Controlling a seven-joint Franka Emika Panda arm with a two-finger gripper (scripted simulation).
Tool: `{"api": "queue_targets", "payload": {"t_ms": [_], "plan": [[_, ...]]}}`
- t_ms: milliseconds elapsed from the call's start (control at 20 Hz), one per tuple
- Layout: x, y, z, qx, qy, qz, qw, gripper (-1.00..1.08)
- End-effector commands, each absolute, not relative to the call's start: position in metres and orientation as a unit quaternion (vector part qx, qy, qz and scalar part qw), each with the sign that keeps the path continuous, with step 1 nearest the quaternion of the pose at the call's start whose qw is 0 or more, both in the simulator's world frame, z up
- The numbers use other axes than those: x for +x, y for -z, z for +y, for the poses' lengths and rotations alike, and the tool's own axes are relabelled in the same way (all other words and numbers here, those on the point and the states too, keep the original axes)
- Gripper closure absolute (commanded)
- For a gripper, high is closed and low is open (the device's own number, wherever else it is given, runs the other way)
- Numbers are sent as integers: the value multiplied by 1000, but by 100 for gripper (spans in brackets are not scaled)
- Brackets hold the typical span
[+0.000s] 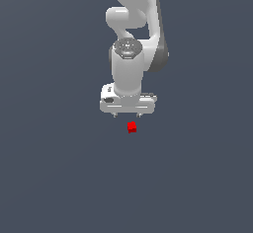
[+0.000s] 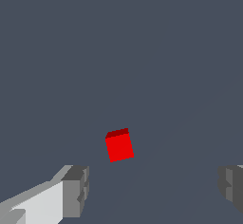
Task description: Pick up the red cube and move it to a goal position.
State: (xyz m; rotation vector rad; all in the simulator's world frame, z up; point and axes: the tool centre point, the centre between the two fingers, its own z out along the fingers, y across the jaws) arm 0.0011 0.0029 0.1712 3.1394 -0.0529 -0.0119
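One red cube [image 2: 119, 146] ahead of the wide-open gripper [image 2: 154, 190], untouched, between the finger lines, slightly off-centre.

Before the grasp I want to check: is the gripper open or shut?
Open. In the wrist view its fingers stand wide apart, and the red cube is untouched.

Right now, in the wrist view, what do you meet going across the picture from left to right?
Light gray finger pad → red cube → dark gray finger pad, with the cube lying beyond the open gap between them.
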Motion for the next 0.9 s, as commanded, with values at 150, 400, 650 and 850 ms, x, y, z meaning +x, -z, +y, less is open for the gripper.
{"api": "queue_targets", "payload": {"t_ms": [150,400,650,850], "plan": [[1,-169,3,1000,4,-15,1,-92],[-3,-153,6,1000,3,-3,1,-92],[-9,-122,12,1000,3,21,0,-92],[-16,-87,18,999,2,47,0,-92]]}}
